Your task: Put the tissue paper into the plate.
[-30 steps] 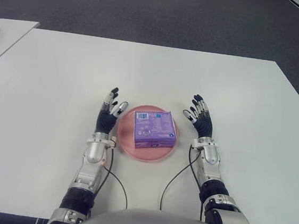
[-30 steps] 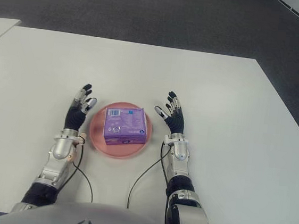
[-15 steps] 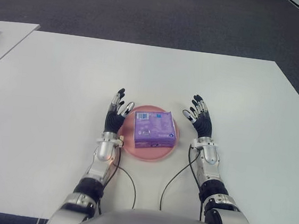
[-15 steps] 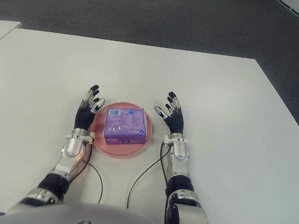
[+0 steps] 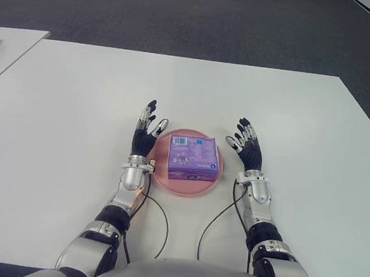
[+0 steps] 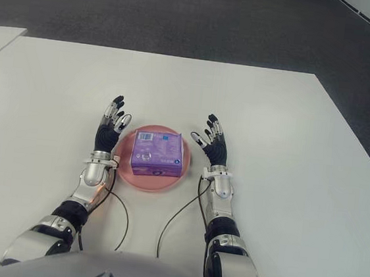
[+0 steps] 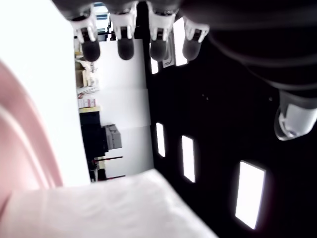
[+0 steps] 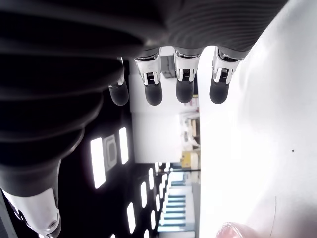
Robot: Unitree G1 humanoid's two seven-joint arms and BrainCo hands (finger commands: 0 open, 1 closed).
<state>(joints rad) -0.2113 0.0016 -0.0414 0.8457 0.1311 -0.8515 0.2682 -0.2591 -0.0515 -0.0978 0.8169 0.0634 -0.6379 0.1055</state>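
While the purple tissue paper pack (image 5: 194,157) lies flat inside the pink plate (image 5: 167,180) near the front edge of the white table (image 5: 69,106), both hands stand on either side of the plate with palms turned toward it. The left hand (image 5: 145,136) is just beside the plate's left rim, fingers (image 7: 125,48) straight, slightly spread and holding nothing. The right hand (image 5: 248,148) is a little apart from the right rim, its fingers (image 8: 184,90) likewise extended and empty. Whether either hand's edge touches the table seems likely but cannot be told. Black cables (image 5: 214,216) loop from the wrists across the tabletop toward the robot's body
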